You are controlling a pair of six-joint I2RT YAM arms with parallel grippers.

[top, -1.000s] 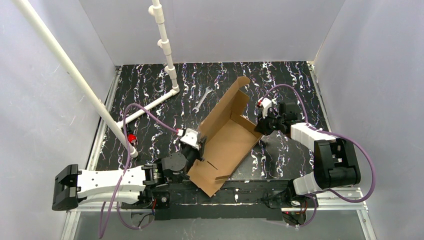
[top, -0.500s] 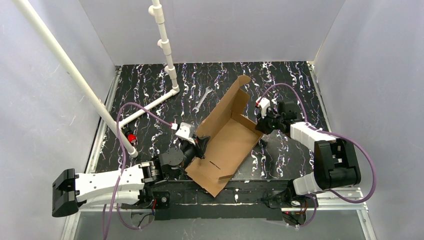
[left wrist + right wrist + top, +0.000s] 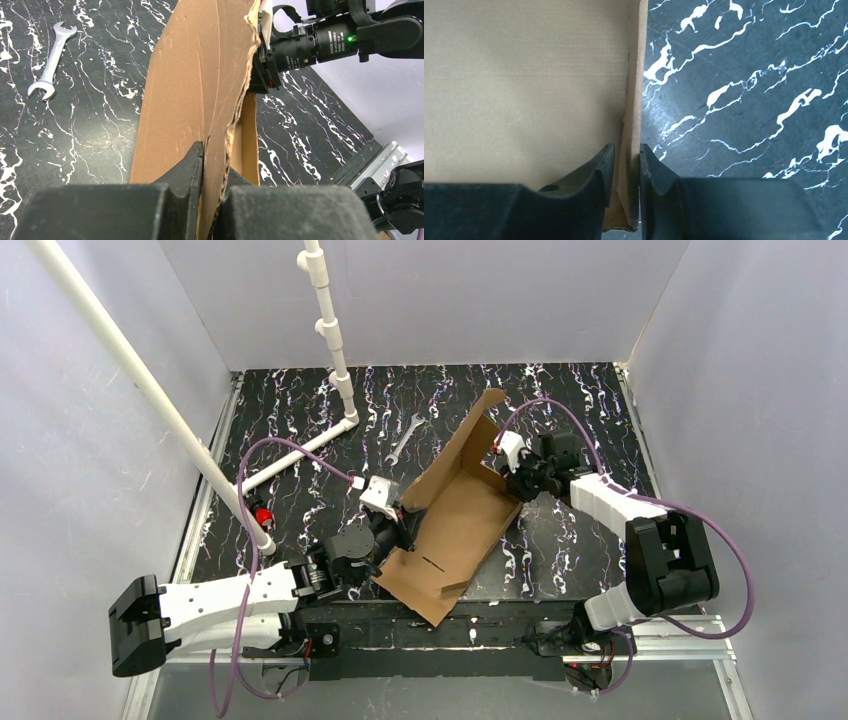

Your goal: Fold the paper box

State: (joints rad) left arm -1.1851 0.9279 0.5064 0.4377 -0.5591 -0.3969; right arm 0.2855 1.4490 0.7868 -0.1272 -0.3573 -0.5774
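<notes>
Right now we are holding the plain brown corrugated cardboard paper box [image 3: 455, 515] mid-way across the black white-veined table [image 3: 600, 390]. Its long axis is running diagonally from near left to far right, with the hollow facing up. Our left gripper [image 3: 212, 150] is pinching the left wall tight. Our right gripper [image 3: 626, 152] is narrowly straddling the right wall, but we cannot tell whether it is gripping. A silver open-ended wrench [image 3: 403, 437] is lying near the far flap, and a white plastic pipe frame [image 3: 300, 452] is standing further left.
</notes>
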